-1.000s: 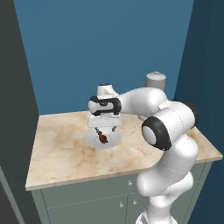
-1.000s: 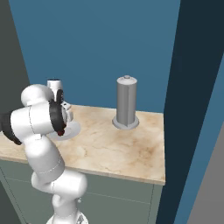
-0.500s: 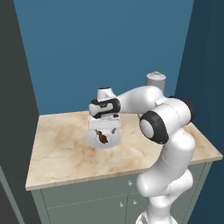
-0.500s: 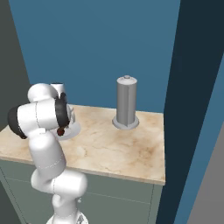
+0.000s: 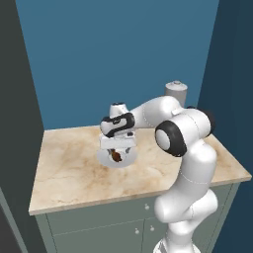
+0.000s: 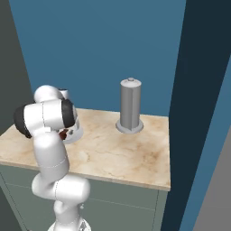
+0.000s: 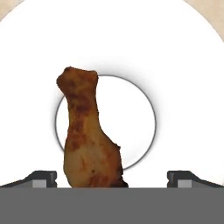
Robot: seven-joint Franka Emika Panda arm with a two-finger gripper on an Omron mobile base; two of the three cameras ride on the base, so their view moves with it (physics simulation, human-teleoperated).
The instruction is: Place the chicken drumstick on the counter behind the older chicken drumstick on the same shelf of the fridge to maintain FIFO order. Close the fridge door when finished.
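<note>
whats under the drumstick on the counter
A white plate lies under the drumstick, which rests across its round centre well. The open pincer straddles the meat's thick end. The plate beneath the meat has no lid.

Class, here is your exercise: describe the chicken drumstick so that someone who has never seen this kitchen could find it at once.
Start at the beige marble counter against the blue wall. Near its middle lies a round white plate, with the open gripper hanging directly over it. The chicken drumstick lies on that plate: a small brown, knobby-ended piece of meat, unlike the tall grey canister standing farther along.
</note>
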